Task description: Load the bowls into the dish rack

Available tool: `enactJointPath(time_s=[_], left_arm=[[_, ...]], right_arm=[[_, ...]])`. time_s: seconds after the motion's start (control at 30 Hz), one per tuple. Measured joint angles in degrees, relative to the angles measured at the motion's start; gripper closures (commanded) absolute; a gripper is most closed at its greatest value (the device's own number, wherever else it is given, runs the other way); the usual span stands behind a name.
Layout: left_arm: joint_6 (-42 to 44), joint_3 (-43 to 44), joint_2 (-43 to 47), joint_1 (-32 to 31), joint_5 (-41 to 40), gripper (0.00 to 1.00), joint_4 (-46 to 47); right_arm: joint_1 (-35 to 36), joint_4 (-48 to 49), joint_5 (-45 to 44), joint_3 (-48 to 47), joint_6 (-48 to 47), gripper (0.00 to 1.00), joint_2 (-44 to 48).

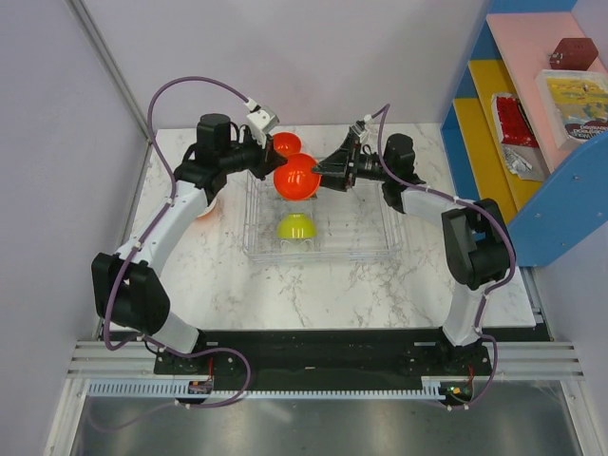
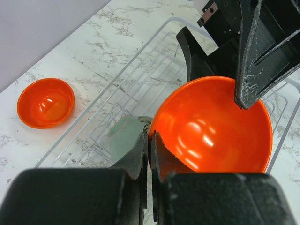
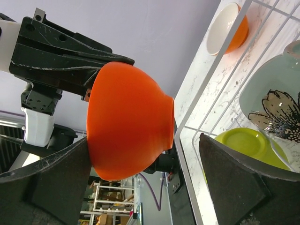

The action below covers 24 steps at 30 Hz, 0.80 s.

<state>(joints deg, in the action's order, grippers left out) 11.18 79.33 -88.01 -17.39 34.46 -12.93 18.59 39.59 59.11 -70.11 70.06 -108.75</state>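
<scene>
Two robot arms work over a marble table [image 1: 285, 294]. The L gripper [image 2: 149, 150] has its fingers pinched nearly together on the rim of a large orange bowl [image 2: 211, 126]. It holds the bowl in the air, tipped on its side, over the far part of the dish rack [image 1: 361, 249], a white wire rack at table centre. The R gripper [image 3: 143, 138] is spread wide, w/ one finger on the bowl's open side and one on its foot side. Whether either finger touches the bowl can't be told. In the rack are a green bowl [image 1: 296, 226] and a pale bowl w/ a flower print [image 3: 272, 98]. A small orange bowl [image 2: 46, 103] and an orange-and-white bowl [image 3: 229, 28] sit on the table outside the rack.
</scene>
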Motion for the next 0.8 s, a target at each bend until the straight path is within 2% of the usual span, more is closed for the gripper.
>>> enactJointPath(time_s=[0.43,0.6,0.77,0.8], left_arm=[[0.0,-0.02,0.0,-0.7,0.11,0.98,0.22],[0.0,-0.02,0.0,-0.74,0.09,0.98,0.22],[0.0,-0.02,0.0,-0.74,0.09,0.98,0.63],[0.0,-0.02,0.0,-0.74,0.07,0.98,0.68]], right_arm=[[1.99,6.36,0.83,0.0,5.11,0.1,-0.5],[2.69,6.84,1.07,0.0,5.42,0.22,-0.5],[2.69,6.71,1.31,0.0,5.35,0.29,-0.52],[2.64,6.73,1.31,0.0,5.35,0.33,-0.52]])
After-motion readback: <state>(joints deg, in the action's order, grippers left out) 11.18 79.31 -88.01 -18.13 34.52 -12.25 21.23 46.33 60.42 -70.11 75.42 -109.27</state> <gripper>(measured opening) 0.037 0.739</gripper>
